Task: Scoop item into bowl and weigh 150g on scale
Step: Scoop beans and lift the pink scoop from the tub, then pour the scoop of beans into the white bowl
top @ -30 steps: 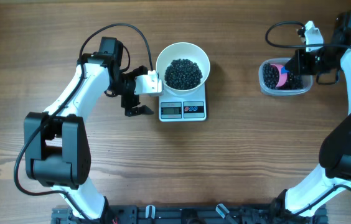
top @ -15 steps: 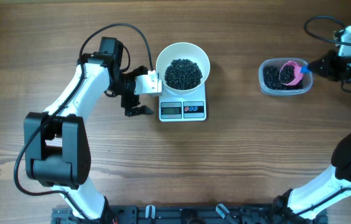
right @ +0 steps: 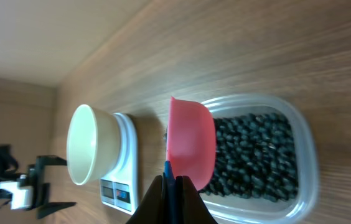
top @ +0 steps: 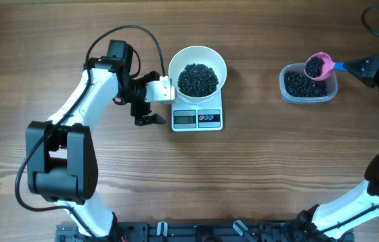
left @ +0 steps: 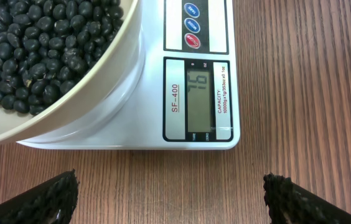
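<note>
The white bowl (top: 198,52) sits on the scale (top: 197,119), towards its far end, so the display (left: 199,99) and the round buttons (left: 191,26) at the front edge stay uncovered; digits are lit on the display, but they lie sideways in the left wrist view and I would not swear to them. A good heap of black beans (top: 197,79) fills the bottom of the bowl, well below the rim.

The left claw (top: 154,104) hangs just beside the scale's left side, low over the wooden table (top: 257,175); its jaws stand wide apart with nothing between them, one finger up by the bowl's wall, the other level with the scale's front corner; whether the nearer finger touches the bowl, I cannot tell.

Well off to the right stands a clear plastic tub (top: 284,84) with more of the same beans in it; a pink scoop (right: 191,146) is poised over its far right part, bowl side up and loaded with beans. The right claw (top: 354,66) is clamped tight on the scoop's blue handle, reaching in from the table's right edge; from the right wrist view the two fingers pinch together with the handle running out between them. Whether the scoop's underside touches the tub, I cannot tell.
</note>
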`<act>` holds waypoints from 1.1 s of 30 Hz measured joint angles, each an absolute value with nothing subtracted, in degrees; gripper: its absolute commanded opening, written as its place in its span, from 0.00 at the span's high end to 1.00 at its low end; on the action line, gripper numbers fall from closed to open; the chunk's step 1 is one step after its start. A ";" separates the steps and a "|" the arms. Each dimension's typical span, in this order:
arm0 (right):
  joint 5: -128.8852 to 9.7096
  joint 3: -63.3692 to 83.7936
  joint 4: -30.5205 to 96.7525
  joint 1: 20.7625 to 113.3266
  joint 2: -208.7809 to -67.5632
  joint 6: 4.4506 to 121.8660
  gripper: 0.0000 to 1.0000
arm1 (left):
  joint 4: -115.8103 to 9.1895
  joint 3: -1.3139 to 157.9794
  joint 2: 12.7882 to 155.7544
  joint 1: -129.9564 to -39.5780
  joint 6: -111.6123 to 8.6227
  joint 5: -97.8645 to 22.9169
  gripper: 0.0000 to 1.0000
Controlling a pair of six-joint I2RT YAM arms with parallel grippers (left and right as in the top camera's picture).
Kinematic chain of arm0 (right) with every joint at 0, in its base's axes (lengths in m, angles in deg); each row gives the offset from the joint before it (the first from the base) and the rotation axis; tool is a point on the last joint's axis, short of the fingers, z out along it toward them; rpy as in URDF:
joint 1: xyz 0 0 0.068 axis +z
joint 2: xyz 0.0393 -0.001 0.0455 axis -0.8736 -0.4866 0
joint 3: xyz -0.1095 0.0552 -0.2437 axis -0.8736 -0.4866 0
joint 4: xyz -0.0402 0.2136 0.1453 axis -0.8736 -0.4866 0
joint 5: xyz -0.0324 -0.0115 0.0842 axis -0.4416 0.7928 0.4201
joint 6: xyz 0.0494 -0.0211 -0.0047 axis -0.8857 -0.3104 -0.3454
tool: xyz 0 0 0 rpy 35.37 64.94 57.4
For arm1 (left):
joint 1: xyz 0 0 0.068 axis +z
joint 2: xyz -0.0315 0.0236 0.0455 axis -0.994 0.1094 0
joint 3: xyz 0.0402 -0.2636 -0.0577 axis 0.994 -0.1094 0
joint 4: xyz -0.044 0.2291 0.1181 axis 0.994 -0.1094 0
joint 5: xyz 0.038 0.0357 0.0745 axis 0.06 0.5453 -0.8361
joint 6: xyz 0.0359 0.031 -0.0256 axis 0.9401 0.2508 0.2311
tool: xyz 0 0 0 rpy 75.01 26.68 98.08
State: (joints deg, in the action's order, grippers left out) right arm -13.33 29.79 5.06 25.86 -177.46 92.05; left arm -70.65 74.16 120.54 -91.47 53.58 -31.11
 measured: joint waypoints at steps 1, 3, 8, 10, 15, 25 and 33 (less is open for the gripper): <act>-11.56 29.79 5.11 25.86 -177.46 92.05 0.96 | -70.68 74.16 120.54 -91.47 53.58 -31.11 0.00; -8.91 29.79 5.54 26.20 -177.46 92.01 0.96 | -70.68 74.16 120.54 -91.47 53.58 -31.11 0.00; -5.20 29.79 7.71 32.52 -177.46 91.48 0.96 | -70.68 74.16 120.54 -91.47 53.58 -31.11 0.00; -4.61 29.79 11.25 37.16 -177.46 90.06 0.96 | -70.63 74.16 120.54 -91.47 53.58 -31.11 0.00; -3.99 29.68 19.34 45.81 -177.53 86.20 0.96 | -70.68 74.16 120.54 -91.47 53.58 -31.11 0.00; -3.36 29.57 28.91 61.63 -177.83 83.09 0.96 | -70.65 74.16 120.54 -91.47 53.58 -31.11 0.00; -4.17 29.57 29.63 65.15 -177.83 86.26 0.96 | -70.65 74.16 120.54 -91.47 53.58 -31.11 0.00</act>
State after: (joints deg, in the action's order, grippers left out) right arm -4.17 29.57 29.63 65.15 -177.83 86.26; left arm -70.65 74.16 120.54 -91.47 53.58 -31.11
